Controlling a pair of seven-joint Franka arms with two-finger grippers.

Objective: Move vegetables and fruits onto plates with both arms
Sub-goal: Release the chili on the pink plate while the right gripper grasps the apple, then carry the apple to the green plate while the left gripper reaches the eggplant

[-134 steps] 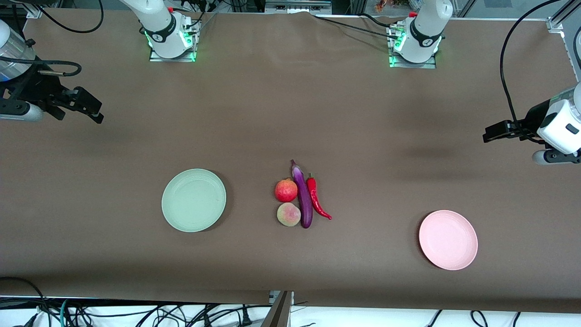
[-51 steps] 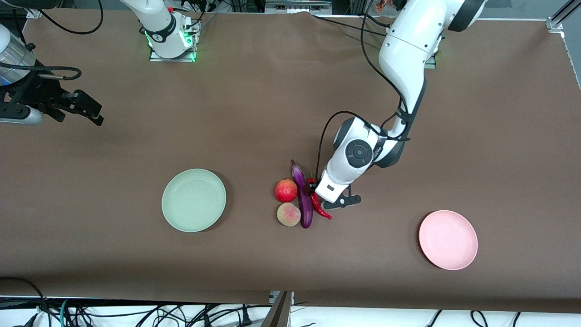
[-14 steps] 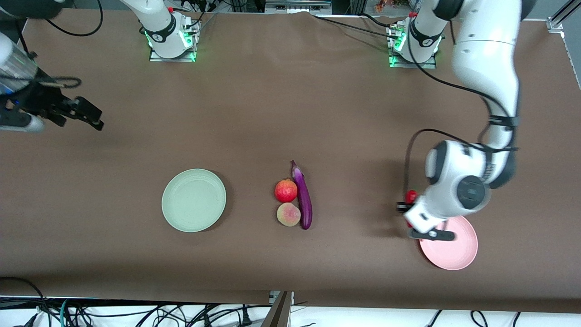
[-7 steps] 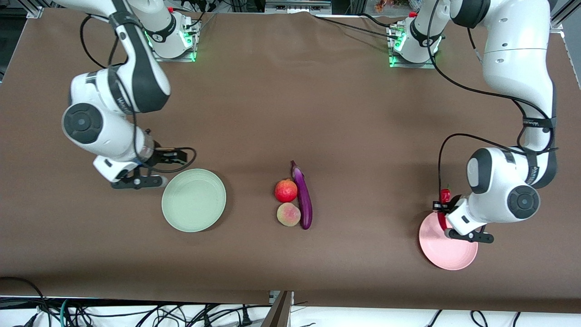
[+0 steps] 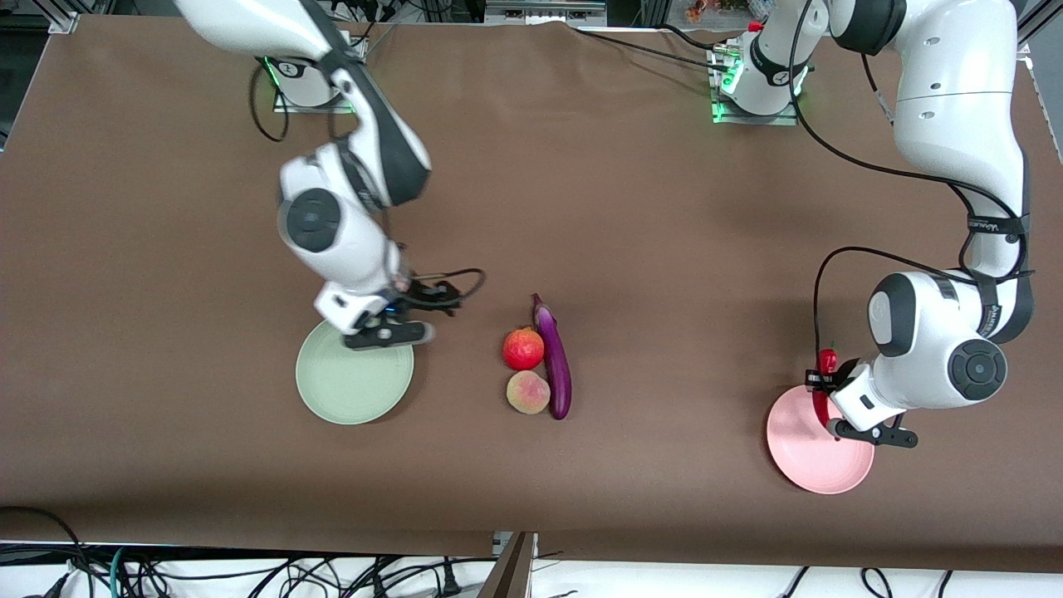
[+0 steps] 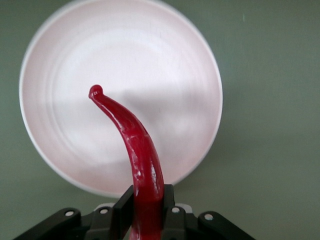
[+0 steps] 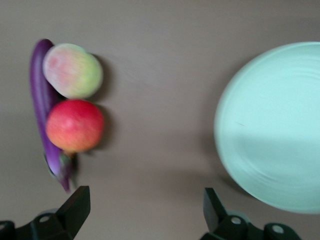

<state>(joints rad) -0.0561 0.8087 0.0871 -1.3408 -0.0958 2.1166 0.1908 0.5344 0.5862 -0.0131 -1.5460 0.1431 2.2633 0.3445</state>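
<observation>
Brown tabletop (image 5: 631,199) | left pincer (image 5: 822,390) clamped on chili pepper (image 6: 137,150) over pink plate (image 5: 810,469) | right pincer (image 5: 419,303) apart over green plate (image 5: 345,394) edge | pomegranate (image 5: 523,349), peach (image 5: 528,392), eggplant (image 5: 555,365) touching mid-tabletop

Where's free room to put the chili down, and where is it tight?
The pink plate is bare under the chili, which the left gripper grips. Green plate bare too; open right gripper over its rim. Tight: pomegranate, peach, eggplant touch.
</observation>
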